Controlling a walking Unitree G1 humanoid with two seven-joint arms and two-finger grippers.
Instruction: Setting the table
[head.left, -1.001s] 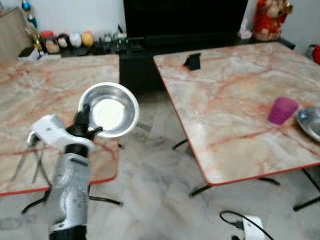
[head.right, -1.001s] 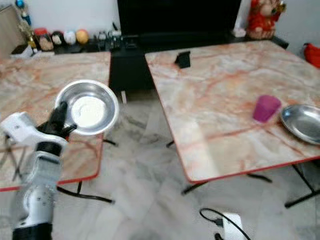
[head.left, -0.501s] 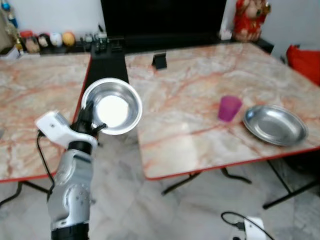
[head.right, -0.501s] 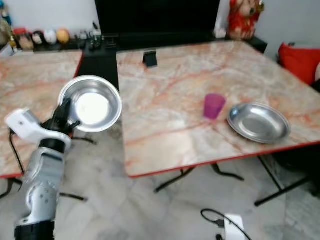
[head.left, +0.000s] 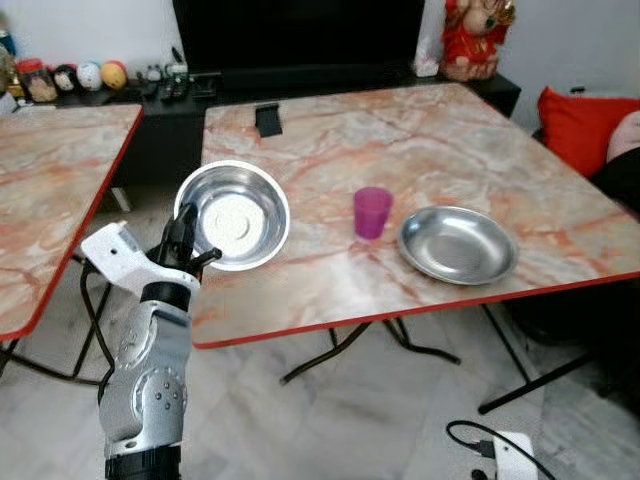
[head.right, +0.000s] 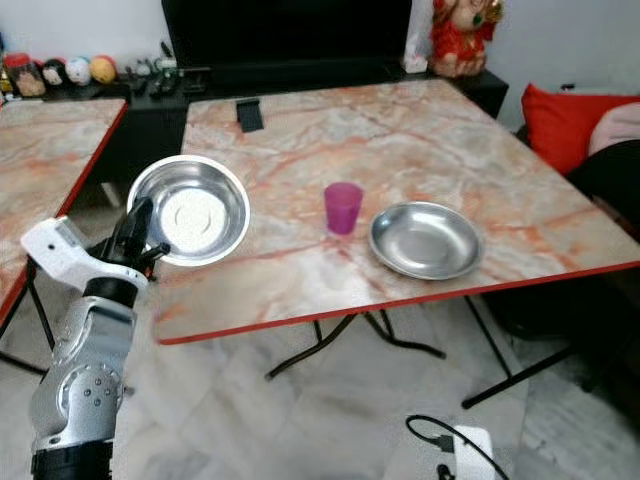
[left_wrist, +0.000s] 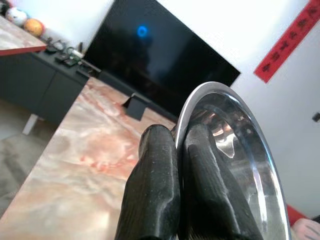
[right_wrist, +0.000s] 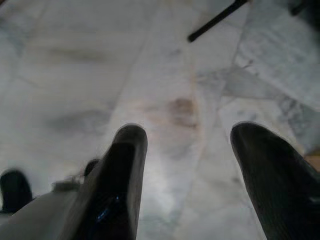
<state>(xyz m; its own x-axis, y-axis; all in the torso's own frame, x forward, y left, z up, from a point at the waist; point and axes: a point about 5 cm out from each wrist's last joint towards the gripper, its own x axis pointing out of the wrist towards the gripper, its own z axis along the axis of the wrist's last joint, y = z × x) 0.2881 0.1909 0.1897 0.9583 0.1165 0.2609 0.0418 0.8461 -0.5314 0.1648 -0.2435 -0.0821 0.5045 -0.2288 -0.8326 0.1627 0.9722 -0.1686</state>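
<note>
My left gripper (head.left: 186, 238) is shut on the rim of a steel bowl (head.left: 236, 213), held tilted in the air over the near left corner of the marble table (head.left: 450, 150). In the left wrist view both black fingers (left_wrist: 155, 185) pinch the bowl's rim (left_wrist: 235, 130). A purple cup (head.left: 372, 212) stands mid-table, with a steel plate (head.left: 457, 243) just to its right. My right gripper (right_wrist: 187, 165) hangs open above the marble floor (right_wrist: 165, 60).
A second marble table (head.left: 50, 190) stands at the left, across a narrow gap. A black phone stand (head.left: 267, 118) sits at the far edge. A TV cabinet (head.left: 300, 80) lines the back wall, red cushions (head.left: 580, 125) lie at the right, and a black cable (head.left: 500, 450) on the floor.
The camera has swung right: the right table with cup and plate now sits centred and closer. My left gripper still holds the bowl, now over that table's corner.
</note>
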